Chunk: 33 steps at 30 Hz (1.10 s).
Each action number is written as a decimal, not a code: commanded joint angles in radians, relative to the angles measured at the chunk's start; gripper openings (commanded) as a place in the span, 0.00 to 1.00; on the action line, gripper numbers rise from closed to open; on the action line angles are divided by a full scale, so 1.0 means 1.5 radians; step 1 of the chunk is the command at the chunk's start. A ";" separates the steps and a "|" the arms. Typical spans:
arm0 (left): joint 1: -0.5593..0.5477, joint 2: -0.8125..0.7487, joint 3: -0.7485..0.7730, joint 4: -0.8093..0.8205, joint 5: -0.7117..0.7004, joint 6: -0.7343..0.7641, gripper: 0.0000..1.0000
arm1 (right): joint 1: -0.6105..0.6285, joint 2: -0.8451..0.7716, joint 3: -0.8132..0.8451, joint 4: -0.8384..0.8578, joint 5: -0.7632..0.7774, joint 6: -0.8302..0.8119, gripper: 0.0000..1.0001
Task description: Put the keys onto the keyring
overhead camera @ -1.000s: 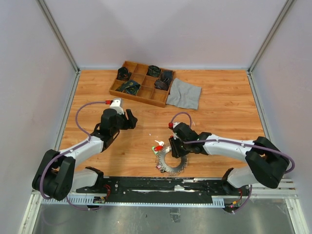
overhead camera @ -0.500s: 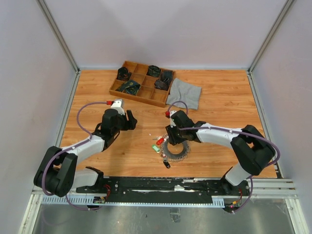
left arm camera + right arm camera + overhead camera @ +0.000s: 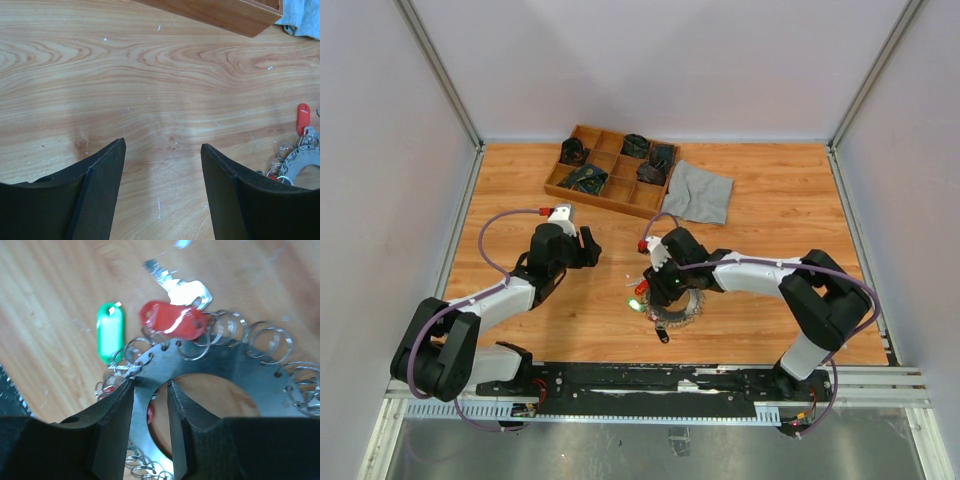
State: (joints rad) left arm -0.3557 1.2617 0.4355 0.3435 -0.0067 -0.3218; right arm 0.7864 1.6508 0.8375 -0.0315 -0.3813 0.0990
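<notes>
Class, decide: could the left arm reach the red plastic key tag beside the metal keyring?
Probably yes. The open left gripper hovers over bare wooden table, with nothing between it and the red plastic key tag; but the right gripper, partly open over the grey metal keyring, crowds it.
</notes>
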 commanded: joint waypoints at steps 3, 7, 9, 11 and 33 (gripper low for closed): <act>0.005 0.000 0.003 0.021 -0.007 0.004 0.67 | 0.051 0.001 -0.022 -0.091 -0.091 -0.056 0.34; 0.005 0.003 0.004 0.021 -0.005 0.004 0.67 | 0.059 -0.025 -0.045 -0.103 -0.128 -0.053 0.33; 0.004 0.003 0.005 0.021 -0.005 0.004 0.67 | 0.059 -0.040 -0.051 -0.117 -0.134 -0.059 0.34; 0.005 0.003 0.004 0.021 -0.005 0.004 0.67 | 0.058 -0.065 -0.052 -0.126 -0.107 -0.061 0.36; 0.006 0.011 0.004 0.023 -0.009 0.002 0.67 | 0.071 -0.126 -0.033 -0.064 0.120 0.078 0.46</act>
State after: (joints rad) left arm -0.3553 1.2724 0.4355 0.3435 -0.0071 -0.3218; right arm 0.8600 1.4216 0.7567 -0.1638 -0.2638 0.1123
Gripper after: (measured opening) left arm 0.667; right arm 0.456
